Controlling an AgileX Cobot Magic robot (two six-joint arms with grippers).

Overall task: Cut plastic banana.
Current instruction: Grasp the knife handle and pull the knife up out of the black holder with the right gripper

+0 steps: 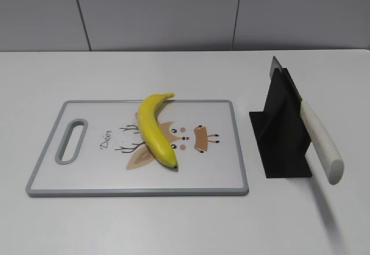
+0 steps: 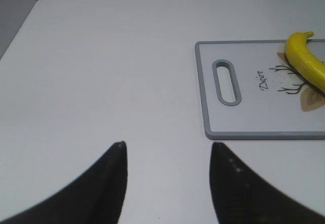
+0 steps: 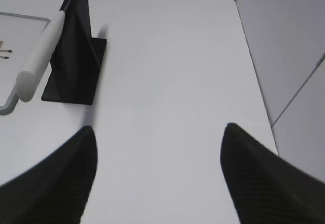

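- The plastic banana (image 1: 157, 130) is seen lying on the cutting board (image 1: 87, 183), centre-left of the exterior frame, stem toward the top edge, dark tip toward the bottom, laid over the printed deer.
- A knife (image 1: 319, 141) with a white handle is held slanted in a black stand (image 1: 277, 133), just right of the board on the white counter (image 1: 173, 226).
- The left end effector (image 2: 167, 155) is seen with fingers apart, above bare counter, lower frame, left of the board.
- The right end effector (image 3: 157, 148) is seen with fingers wide apart, nothing held, stand at upper left.

Both grippers' fingers (image 2: 109, 183) (image 3: 259, 183) are matte black, curved and tapering to points.
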